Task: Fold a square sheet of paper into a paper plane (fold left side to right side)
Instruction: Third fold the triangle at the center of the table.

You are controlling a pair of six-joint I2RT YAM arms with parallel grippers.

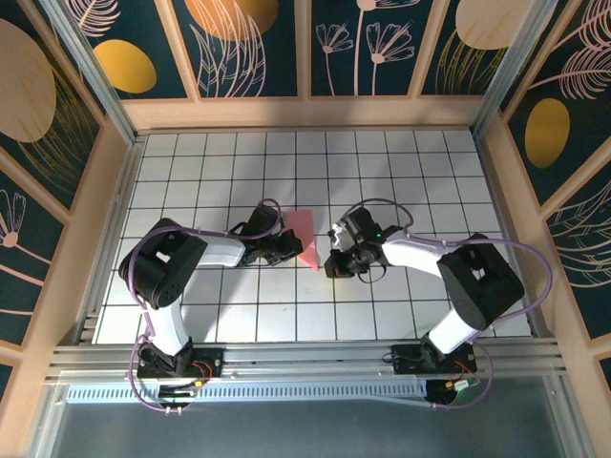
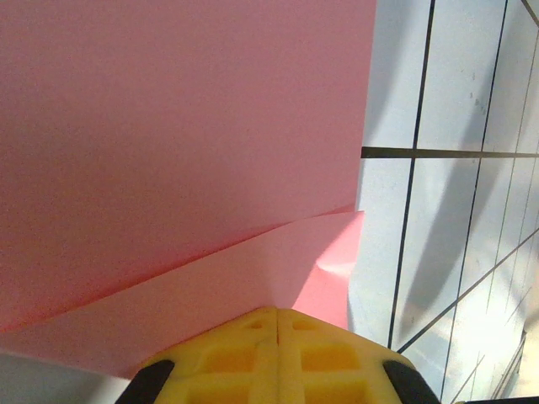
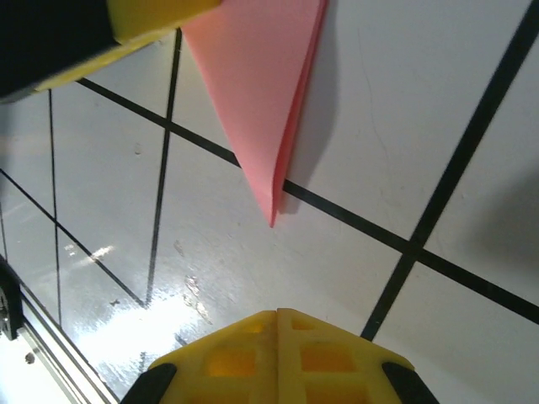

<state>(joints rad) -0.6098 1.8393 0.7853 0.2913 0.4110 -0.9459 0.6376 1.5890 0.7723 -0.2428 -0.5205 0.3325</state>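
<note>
The salmon-pink sheet of paper (image 1: 306,234) lies on the white grid tiles at mid-table, folded into a slim pointed wedge like a paper plane, its tip toward the near edge. My left gripper (image 1: 291,248) is shut at its left side. In the left wrist view the yellow jaws (image 2: 278,313) are closed, their tip against the layered pink paper (image 2: 168,126), with nothing visibly between them. My right gripper (image 1: 330,260) is shut just right of the tip. In the right wrist view its jaws (image 3: 278,313) are closed on nothing, a short gap from the paper's point (image 3: 271,215).
The white grid-tiled table (image 1: 430,172) is boxed in by wooden-framed patterned walls (image 1: 305,110) on three sides. An aluminium rail (image 1: 305,358) runs along the near edge by the arm bases. One yellow finger of the left gripper (image 3: 152,17) shows in the right wrist view's top left.
</note>
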